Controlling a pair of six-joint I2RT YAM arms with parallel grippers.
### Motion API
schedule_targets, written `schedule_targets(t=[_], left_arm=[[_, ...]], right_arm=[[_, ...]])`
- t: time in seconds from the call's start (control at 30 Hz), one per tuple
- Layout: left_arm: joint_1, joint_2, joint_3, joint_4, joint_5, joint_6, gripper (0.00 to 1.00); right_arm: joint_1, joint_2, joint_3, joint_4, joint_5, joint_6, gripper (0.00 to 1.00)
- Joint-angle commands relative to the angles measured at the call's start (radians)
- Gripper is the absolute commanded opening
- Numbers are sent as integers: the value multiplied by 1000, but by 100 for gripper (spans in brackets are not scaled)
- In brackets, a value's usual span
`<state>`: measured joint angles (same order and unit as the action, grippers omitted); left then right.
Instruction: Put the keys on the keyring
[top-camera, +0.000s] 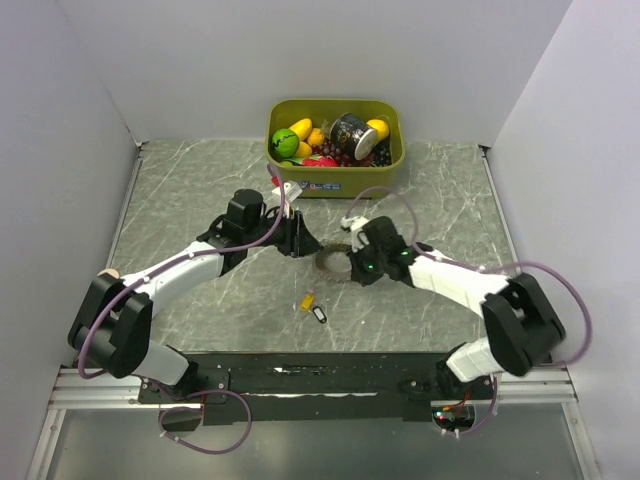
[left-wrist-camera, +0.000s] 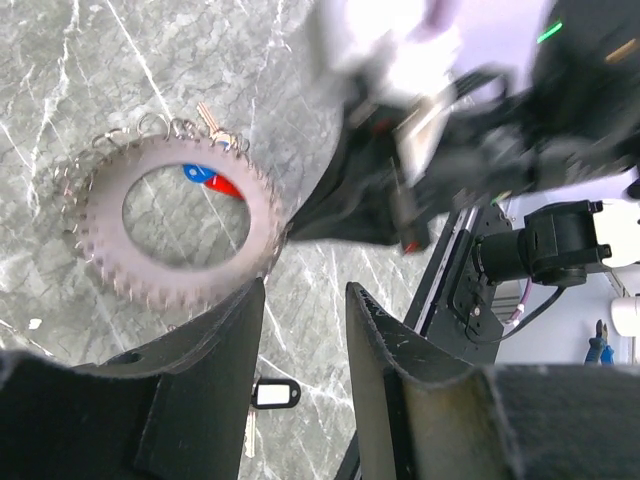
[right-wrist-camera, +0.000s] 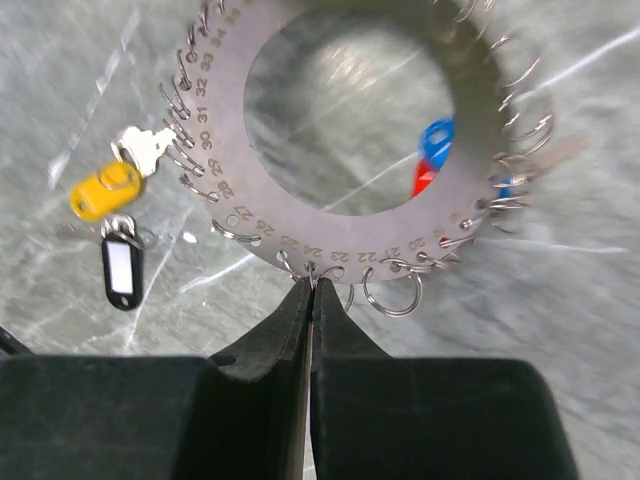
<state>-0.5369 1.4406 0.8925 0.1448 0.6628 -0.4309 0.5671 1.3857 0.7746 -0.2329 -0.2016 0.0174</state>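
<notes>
The keyring (right-wrist-camera: 340, 215), a flat grey disc with numbered holes and small wire loops round its rim, is being moved over the middle of the table (top-camera: 200, 200), between the two arms. The right gripper (right-wrist-camera: 312, 288) is clenched on its near rim, fingertips pressed together at one of the loops, carrying the ring along. A blue key tag (right-wrist-camera: 437, 140) and a red key tag (right-wrist-camera: 425, 180) show through the ring's hole; whether they already hang from it cannot be told. A yellow-tagged key (right-wrist-camera: 105, 190) and a black-tagged key (right-wrist-camera: 122, 268) lie loose on the table just beside the ring, untouched. The left gripper (left-wrist-camera: 305, 300) hovers near the ring's opposite side, jaws apart with nothing between them, probably ready to fetch a key. Both arms reach forward and inward, elbows out, wrists angled toward each other. A green bin (top-camera: 385, 160) of toy fruit stands at the back, well apart.
</notes>
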Motion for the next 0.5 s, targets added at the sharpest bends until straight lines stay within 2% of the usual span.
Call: schedule_targets(t=[0.0, 0.13, 0.17, 0.23, 0.27, 0.37, 0.47], left_arm=[[5, 10, 10, 16, -5, 9, 44], [3, 9, 10, 12, -17, 12, 44], [3, 7, 8, 9, -19, 12, 45], [3, 4, 6, 4, -25, 14, 45], [3, 0, 5, 4, -25, 14, 45], [3, -6, -1, 4, -29, 15, 45], [3, -8, -6, 7, -32, 12, 45]], right_arm=[[59, 140, 96, -25, 28, 3, 4], [85, 268, 211, -117, 88, 35, 4], [88, 285, 222, -124, 115, 52, 13], [89, 277, 229, -125, 122, 59, 25], [91, 253, 224, -117, 126, 71, 38], [91, 204, 206, -103, 116, 99, 59], [91, 170, 198, -105, 110, 121, 63]])
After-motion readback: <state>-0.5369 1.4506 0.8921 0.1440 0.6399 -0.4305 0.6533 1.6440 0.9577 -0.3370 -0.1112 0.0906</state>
